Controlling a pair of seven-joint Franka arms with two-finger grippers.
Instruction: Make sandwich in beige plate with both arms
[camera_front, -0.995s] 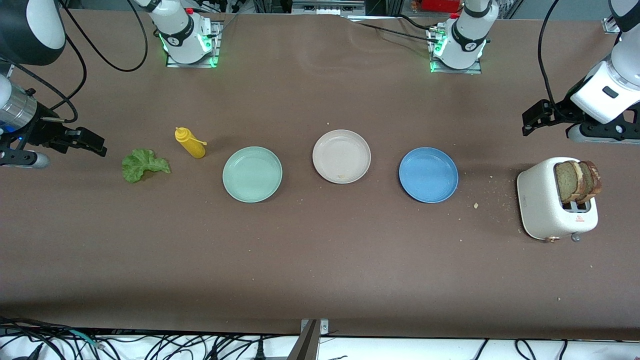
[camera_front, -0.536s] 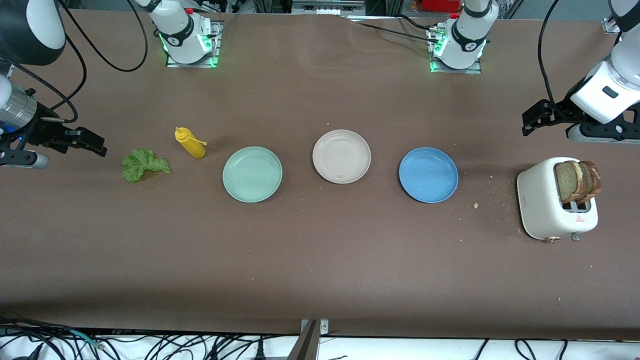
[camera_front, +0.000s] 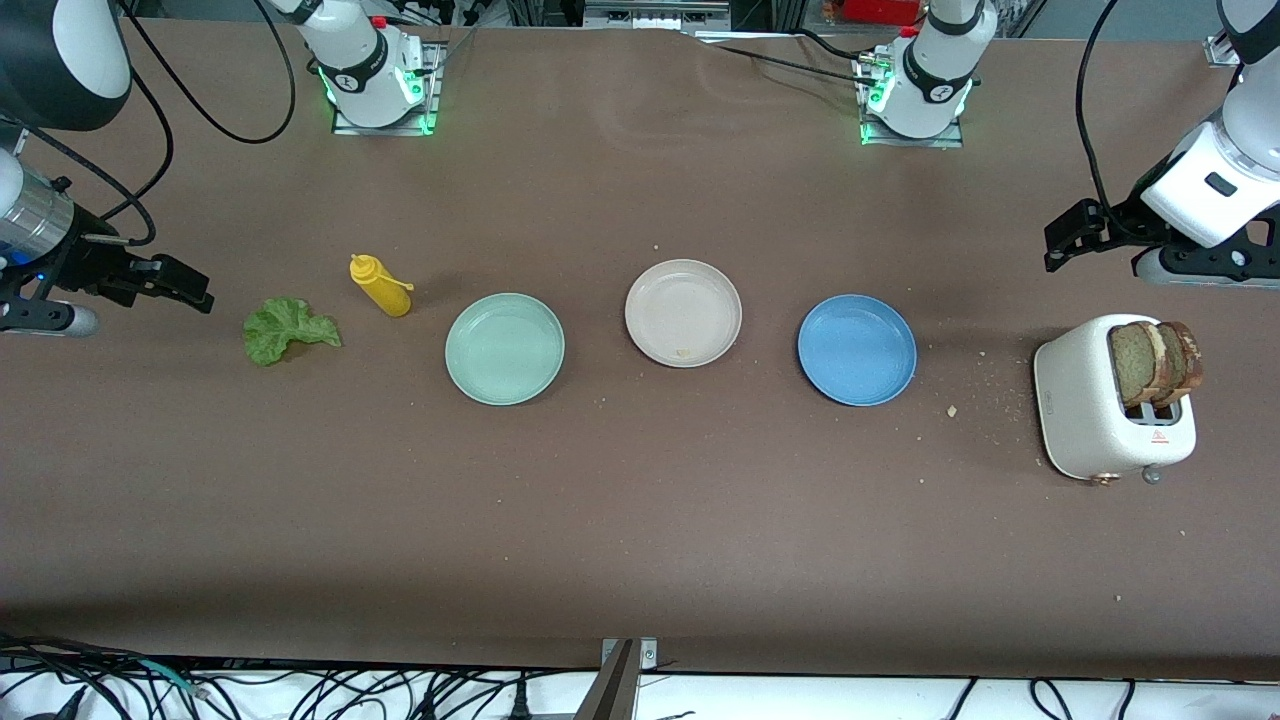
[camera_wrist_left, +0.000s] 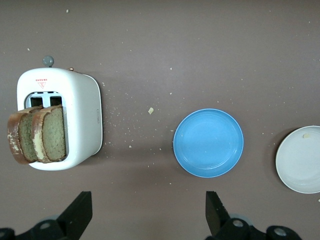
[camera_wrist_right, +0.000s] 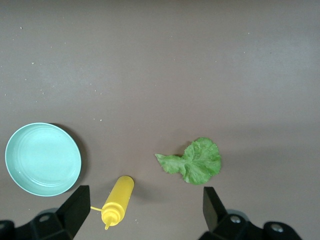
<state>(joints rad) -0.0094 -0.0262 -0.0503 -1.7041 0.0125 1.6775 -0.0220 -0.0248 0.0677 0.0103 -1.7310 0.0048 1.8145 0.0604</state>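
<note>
1. Nothing is built yet: the round pale beige plate (camera_front: 683, 313) sits bare at mid-desk between the mint green plate (camera_front: 505, 349) and the blue plate (camera_front: 857, 349), a little farther from the front camera than either.
2. The two tan, brown-crusted bread slices (camera_front: 1155, 360) stand up out of the white toaster (camera_front: 1112, 400) at the left arm's end of the desk; the ruffled green lettuce leaf (camera_front: 288, 328) lies flat on the desk at the right arm's end, just beside the tipped yellow squeeze bottle (camera_front: 381, 286).
3. The step in hand looks like the first bread pick. Judged from here, the left gripper (camera_wrist_left: 146, 219) should come down over the slot, take one slice by its faces near the top crust, and lift straight up so the second slice and the toaster stay put.
4. The left gripper hangs over the desk at about twelve o'clock of the toaster, wrist pitched downward; its jaws stand spread wide and empty.
5. The right gripper (camera_wrist_right: 141, 209) hovers at about nine o'clock of the lettuce in the front view, jaws likewise parted, holding nothing; this arm appears to wait.
6. One risk: crumbs around the toaster suggest the bread flakes, so a light squeeze is wise.
</note>
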